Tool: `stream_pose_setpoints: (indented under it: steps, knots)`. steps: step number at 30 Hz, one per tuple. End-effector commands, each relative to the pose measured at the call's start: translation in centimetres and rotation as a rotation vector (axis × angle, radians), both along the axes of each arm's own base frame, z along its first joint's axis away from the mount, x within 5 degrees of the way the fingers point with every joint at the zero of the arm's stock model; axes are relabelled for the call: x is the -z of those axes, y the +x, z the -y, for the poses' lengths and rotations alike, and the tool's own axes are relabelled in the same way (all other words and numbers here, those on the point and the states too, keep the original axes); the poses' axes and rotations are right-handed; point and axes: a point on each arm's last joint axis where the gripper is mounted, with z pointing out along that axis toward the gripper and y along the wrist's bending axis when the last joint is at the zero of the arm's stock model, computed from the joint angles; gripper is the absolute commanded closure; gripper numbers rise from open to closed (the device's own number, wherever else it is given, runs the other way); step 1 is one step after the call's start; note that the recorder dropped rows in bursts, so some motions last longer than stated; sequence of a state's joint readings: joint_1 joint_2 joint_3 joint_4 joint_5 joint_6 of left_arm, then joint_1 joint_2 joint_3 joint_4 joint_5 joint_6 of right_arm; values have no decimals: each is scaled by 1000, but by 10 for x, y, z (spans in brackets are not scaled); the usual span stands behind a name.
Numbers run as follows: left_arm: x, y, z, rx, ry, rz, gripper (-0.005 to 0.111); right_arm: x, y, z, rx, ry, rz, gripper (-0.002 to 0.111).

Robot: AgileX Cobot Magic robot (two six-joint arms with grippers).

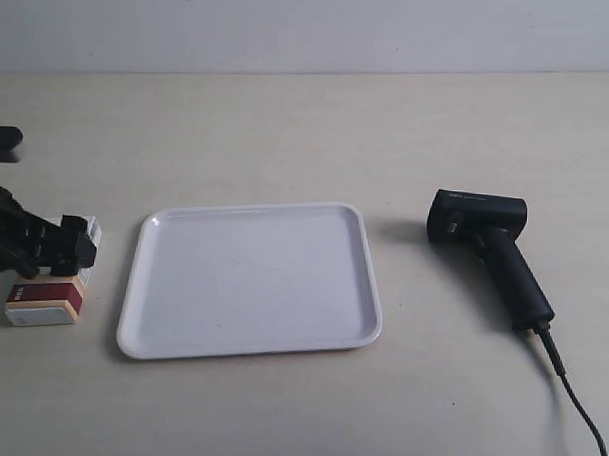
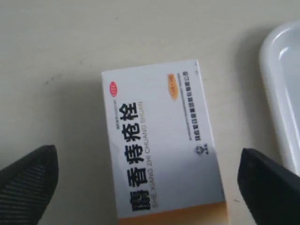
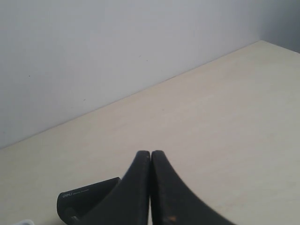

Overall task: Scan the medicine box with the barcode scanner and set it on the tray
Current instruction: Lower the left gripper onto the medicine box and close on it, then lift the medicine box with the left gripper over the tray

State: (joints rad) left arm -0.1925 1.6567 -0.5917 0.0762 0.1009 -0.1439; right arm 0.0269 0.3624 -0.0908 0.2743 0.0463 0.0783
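The medicine box [image 1: 45, 301] lies flat on the table just beside the tray's [image 1: 253, 281] short edge. In the left wrist view the box [image 2: 161, 140] fills the middle, white with black lettering and an orange stripe. My left gripper [image 2: 147, 180] hovers open over it, one finger [image 2: 28, 180] on each side, neither touching. The same gripper [image 1: 54, 244] shows at the exterior view's left. The barcode scanner [image 1: 489, 249] lies on the table past the tray's other side. My right gripper [image 3: 150, 154] is shut and empty, with the scanner's head [image 3: 86, 199] partly hidden behind it.
The scanner's black cable [image 1: 579, 403] trails to the exterior view's bottom right corner. A pale wall [image 1: 311, 28] backs the table. The tray's rim [image 2: 281, 108] shows at the left wrist view's edge, close to the box.
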Motion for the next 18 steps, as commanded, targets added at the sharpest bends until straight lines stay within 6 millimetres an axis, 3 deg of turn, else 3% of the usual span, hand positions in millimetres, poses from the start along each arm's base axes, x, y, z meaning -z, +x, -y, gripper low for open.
stream_pose_setpoints:
  steps: [1,3,6,10,14,18]
  knots:
    - [14,6,4,19,-2,9,6,-3,1,1,6,-3,13,108]
    - [18,7,4,33,5,7,15,-3,1,1,6,-3,13,108]
    - [18,7,4,44,11,7,44,-3,1,1,6,-3,13,108]
    - [12,7,4,44,7,30,107,-3,1,1,6,-3,13,108]
    - [-15,8,13,104,23,67,107,-5,4,1,3,-21,5,108]
    - [-57,15,49,301,58,168,107,0,20,-8,-89,-66,-112,108]
